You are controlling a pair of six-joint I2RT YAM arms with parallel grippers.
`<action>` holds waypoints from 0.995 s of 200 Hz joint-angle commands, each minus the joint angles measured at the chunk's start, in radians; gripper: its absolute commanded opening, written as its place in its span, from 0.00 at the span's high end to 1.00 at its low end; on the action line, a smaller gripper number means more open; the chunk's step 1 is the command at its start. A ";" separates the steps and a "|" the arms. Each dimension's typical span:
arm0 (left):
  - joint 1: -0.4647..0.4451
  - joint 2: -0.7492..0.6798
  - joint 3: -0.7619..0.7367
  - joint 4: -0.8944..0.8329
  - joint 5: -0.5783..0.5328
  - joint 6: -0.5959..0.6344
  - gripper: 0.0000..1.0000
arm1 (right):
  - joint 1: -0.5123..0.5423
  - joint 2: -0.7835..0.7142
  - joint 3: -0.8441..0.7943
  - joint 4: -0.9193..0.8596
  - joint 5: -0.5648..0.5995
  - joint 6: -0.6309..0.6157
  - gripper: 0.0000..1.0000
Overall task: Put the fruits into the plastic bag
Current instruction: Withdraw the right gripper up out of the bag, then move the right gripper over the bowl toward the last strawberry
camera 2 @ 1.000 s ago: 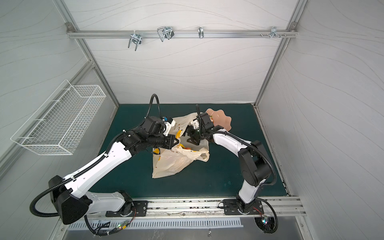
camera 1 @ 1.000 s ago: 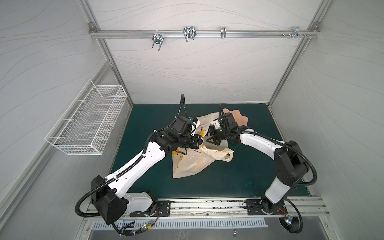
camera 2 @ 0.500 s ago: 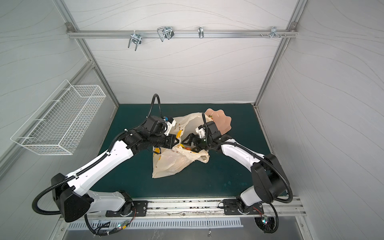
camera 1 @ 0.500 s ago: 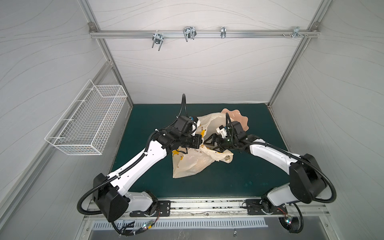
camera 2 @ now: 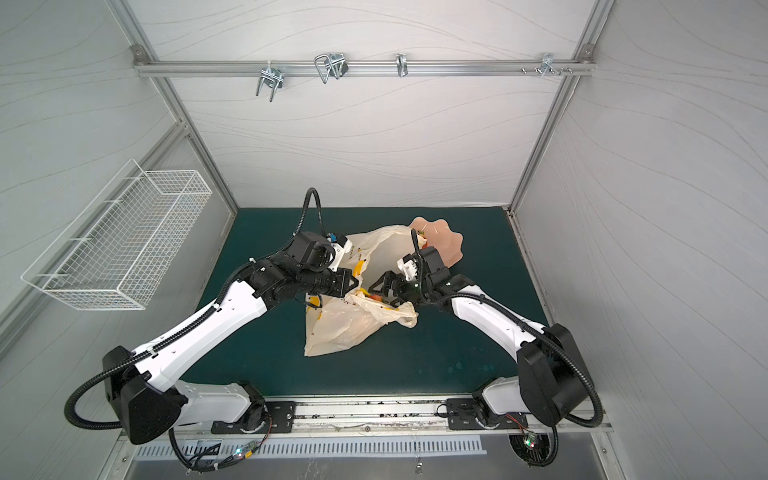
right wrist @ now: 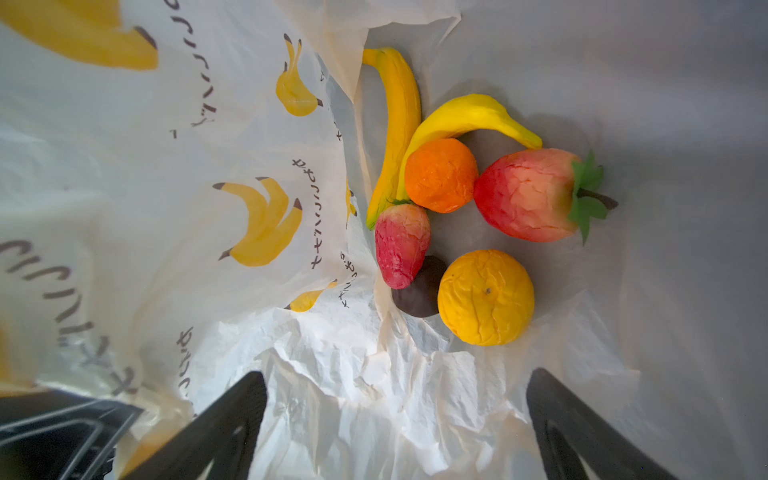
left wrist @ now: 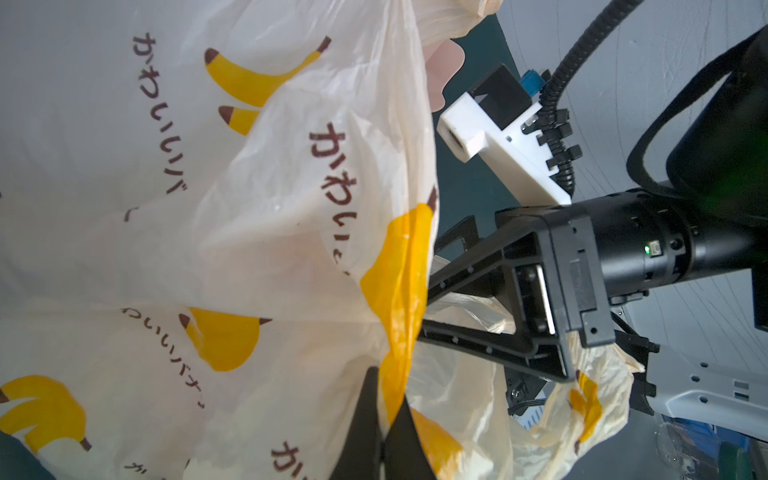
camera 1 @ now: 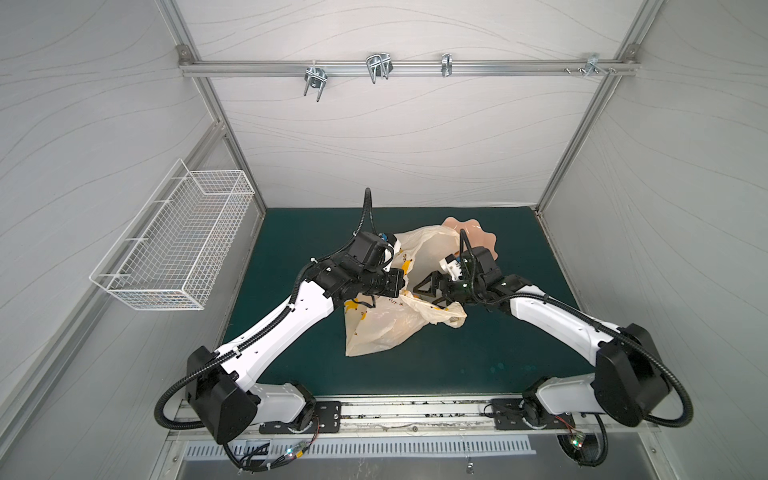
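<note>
Fruits (right wrist: 515, 199) lie in a heap inside the bag (camera 1: 382, 328), as the right wrist view shows: two bananas (right wrist: 395, 124), an orange ball (right wrist: 440, 174), a yellow ball (right wrist: 486, 297), two strawberries (right wrist: 401, 245) and a brown piece (right wrist: 422, 291), each touching a neighbour. In both top views the bag lies on the green mat (camera 1: 291, 232) in the middle, just in front of the pink dish (camera 1: 482, 235).

The left gripper (left wrist: 382, 419) is clenched on the upper rim of the bag, on a yellow printed patch, and holds the mouth lifted. The right gripper (right wrist: 392, 378) is spread wide and empty. Its fingers are inside the mouth, apart from the fruits. The right arm hides part of the dish, so I cannot tell if any fruit is left there.

I judge the bag to be very light, thin and soft. The film wrinkles, it probably slips between hard fingers, and the mouth will fall shut if the rim is let go. The best hold seems to be a firm pinch on the rim or on a loop handle, where the film is folded.

The fruits look light, with a cracked, foam-like skin, so a gentle grip should be enough. The balls can roll, so they should be taken across the widest part. A banana is best gripped at its middle, and a strawberry by the body, not by the leaves.
</note>
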 commanded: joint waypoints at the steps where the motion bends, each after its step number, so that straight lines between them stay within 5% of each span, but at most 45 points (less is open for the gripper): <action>1: -0.004 -0.016 0.040 0.002 -0.008 0.001 1.00 | -0.022 -0.040 0.011 -0.053 0.011 -0.019 0.01; 127: -0.004 -0.051 0.020 -0.011 -0.022 -0.003 1.00 | -0.355 -0.180 0.063 -0.342 -0.023 -0.222 0.01; 199: -0.003 -0.059 0.015 -0.011 -0.025 -0.004 1.00 | -0.432 -0.152 0.152 -0.478 0.069 -0.351 0.05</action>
